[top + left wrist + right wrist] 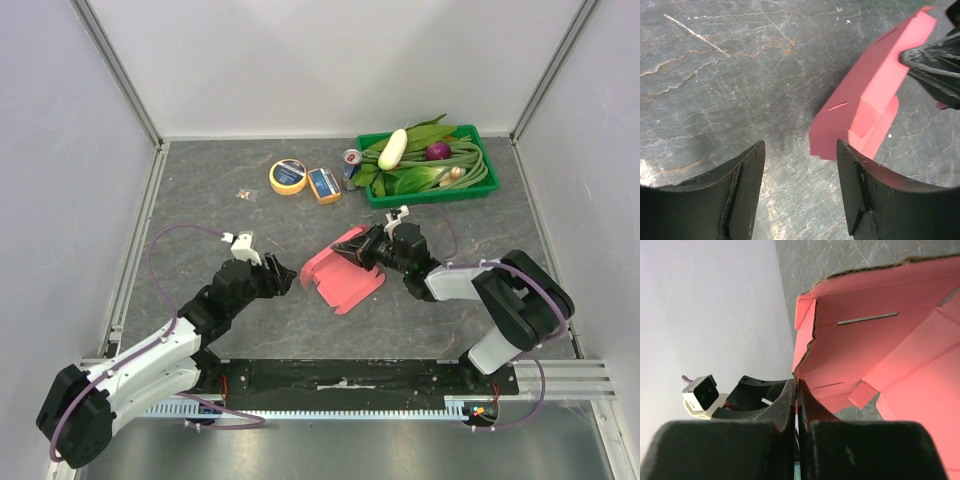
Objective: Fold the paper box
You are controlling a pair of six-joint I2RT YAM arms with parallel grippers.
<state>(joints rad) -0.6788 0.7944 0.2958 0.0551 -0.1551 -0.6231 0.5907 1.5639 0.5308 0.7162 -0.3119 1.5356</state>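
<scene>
Pinching a raised side wall of the paper box (343, 275), the right gripper (360, 248) has its jaws pressed together on the thin pink card. In the right wrist view the two dark fingers (785, 405) meet at the card's cut edge. From there the box (880, 355) opens out, showing its inner face, two narrow slots and a small folded tab. The box sits near the middle of the grey table (200, 200), partly formed. One wall stands up under the right gripper and a rounded flap lies flat on the table towards the near edge.

The left gripper (283, 277) sits just left of the box with its jaws apart and nothing between them. In the left wrist view one finger (855, 180) overlaps the box's lower corner (840, 135). From above there seems to be a thin gap, so I cannot tell for sure whether they touch. The right gripper's dark tip (935, 65) shows at the box's upper end in that same view.

Further back on the table are a yellow tape roll (287, 176), a small blue-and-orange box (324, 185) and a can (352, 162). Beside them is a green tray (430, 198) of leafy vegetables.
</scene>
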